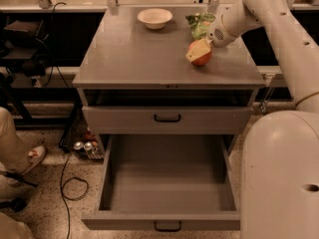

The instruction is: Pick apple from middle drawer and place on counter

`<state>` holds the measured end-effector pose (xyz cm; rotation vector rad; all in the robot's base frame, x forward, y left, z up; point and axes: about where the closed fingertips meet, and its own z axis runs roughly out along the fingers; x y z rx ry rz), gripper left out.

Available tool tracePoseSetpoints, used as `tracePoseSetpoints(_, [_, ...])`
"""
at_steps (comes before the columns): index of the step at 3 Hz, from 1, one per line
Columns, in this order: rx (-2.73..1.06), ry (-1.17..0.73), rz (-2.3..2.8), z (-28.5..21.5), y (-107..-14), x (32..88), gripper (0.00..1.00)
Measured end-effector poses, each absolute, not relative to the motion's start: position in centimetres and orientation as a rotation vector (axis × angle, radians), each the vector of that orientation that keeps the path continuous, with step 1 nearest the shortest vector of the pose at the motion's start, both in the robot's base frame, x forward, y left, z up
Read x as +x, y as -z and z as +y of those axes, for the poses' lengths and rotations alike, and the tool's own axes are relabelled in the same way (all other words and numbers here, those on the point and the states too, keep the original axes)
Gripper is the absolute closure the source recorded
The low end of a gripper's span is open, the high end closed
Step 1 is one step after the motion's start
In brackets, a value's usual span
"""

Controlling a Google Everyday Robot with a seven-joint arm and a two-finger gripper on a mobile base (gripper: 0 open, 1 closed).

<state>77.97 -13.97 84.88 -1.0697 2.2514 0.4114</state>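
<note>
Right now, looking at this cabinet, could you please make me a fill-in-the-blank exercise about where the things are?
1. The apple is up on the ____, not in a drawer.
2. The gripper is at the ____.
3. Near the counter's far edge stands a white ____.
4. The middle drawer stands ____, not shut.
Missing words: counter, apple, bowl, open.

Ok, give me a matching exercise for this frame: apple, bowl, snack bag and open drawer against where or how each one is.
1 apple
2 white bowl
3 green snack bag
4 middle drawer

A pulled out, tray bare
B by the gripper, low at the counter
C far side of the counter, near its middle
D far side of the counter, just behind the apple

Pairs: 1-B, 2-C, 3-D, 4-A
</note>
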Motion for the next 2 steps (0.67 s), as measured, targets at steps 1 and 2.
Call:
tracePoseSetpoints(1, [-1.073,-0.419,2.246,-14.02,-84.83,77.96,0.05])
tracePoseSetpoints(2, [-1.073,-0.425,2.241,-14.15,-84.87,77.87,0.0])
